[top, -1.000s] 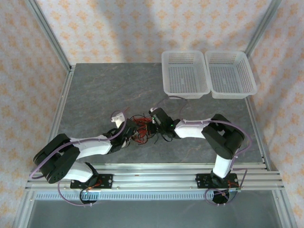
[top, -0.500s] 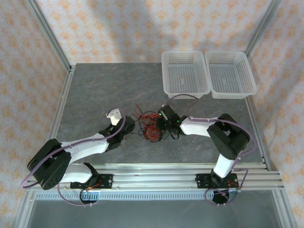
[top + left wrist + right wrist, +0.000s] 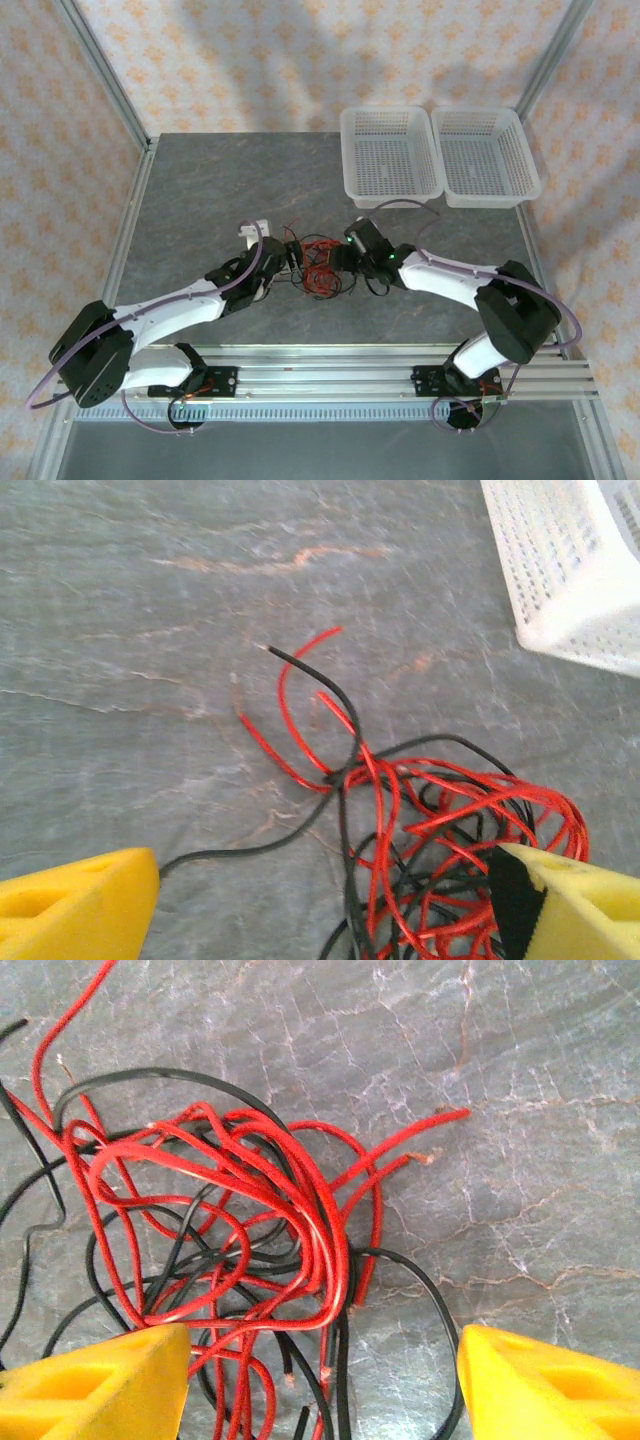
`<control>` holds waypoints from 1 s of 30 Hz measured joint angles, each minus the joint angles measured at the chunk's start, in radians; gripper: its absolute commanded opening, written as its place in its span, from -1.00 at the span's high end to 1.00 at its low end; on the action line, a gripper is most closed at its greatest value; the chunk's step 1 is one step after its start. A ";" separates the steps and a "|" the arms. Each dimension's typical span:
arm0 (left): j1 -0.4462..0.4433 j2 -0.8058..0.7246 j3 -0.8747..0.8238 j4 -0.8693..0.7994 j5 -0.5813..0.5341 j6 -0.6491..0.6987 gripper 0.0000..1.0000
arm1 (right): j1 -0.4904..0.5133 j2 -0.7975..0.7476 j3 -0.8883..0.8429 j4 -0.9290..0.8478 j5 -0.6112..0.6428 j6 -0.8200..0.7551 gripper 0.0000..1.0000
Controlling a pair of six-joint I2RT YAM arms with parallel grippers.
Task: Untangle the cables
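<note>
Grey stone-look table (image 3: 200, 200) carries one tangle of cables (image 3: 318, 268), red and black strands looped through each other too tightly to count singly, with two white baskets (image 3: 392, 197) well beyond it to its far right. Two grippers flank the tangle, left gripper (image 3: 325, 865) and right gripper (image 3: 325, 1345), each with jaws spread wide and clamping nothing. Closing here would likely catch several strands together, tightening the knot or dragging the whole tangle
</note>
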 measured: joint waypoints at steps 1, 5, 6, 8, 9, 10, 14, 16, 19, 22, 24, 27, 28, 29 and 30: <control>-0.005 0.024 0.007 0.003 0.013 0.002 -0.74 | -0.002 0.004 0.012 -0.010 0.002 -0.004 -0.40; -0.025 0.126 0.012 0.029 0.069 -0.001 -0.74 | -0.014 0.056 0.077 -0.030 0.013 -0.043 -0.38; -0.030 0.145 0.012 0.036 0.082 -0.003 -0.74 | -0.019 0.076 0.093 -0.030 0.015 -0.056 -0.37; -0.039 0.185 0.012 0.060 0.106 -0.014 -0.74 | -0.031 0.121 0.117 -0.029 0.019 -0.080 -0.33; -0.045 0.203 0.012 0.071 0.113 -0.019 -0.74 | -0.037 0.138 0.124 -0.029 0.019 -0.090 -0.31; -0.050 0.221 0.012 0.080 0.121 -0.022 -0.74 | -0.045 0.159 0.129 -0.029 0.019 -0.102 -0.27; -0.073 0.301 0.012 0.090 0.139 -0.050 -0.70 | -0.070 0.216 0.130 -0.023 0.015 -0.131 0.01; -0.082 0.315 0.012 0.103 0.127 -0.060 -0.65 | -0.076 0.227 0.127 -0.007 0.006 -0.137 0.19; -0.082 0.314 -0.004 0.121 0.115 -0.086 -0.55 | -0.079 0.226 0.098 0.050 -0.019 -0.127 0.52; -0.086 0.314 -0.021 0.139 0.084 -0.116 -0.53 | -0.086 0.219 0.033 0.132 -0.058 -0.097 0.77; -0.093 0.319 -0.021 0.141 0.064 -0.131 -0.52 | -0.097 0.193 -0.017 0.196 -0.088 -0.063 0.91; -0.096 0.336 -0.013 0.139 0.029 -0.153 -0.52 | -0.129 0.152 -0.119 0.311 -0.146 0.010 1.00; -0.096 0.344 -0.005 0.134 0.019 -0.159 -0.52 | -0.143 0.139 -0.158 0.355 -0.169 0.040 1.00; -0.096 0.352 0.002 0.129 0.012 -0.164 -0.52 | -0.158 0.128 -0.195 0.399 -0.191 0.072 1.00; -0.096 0.360 0.008 0.121 0.004 -0.172 -0.52 | -0.175 0.115 -0.243 0.455 -0.218 0.111 1.00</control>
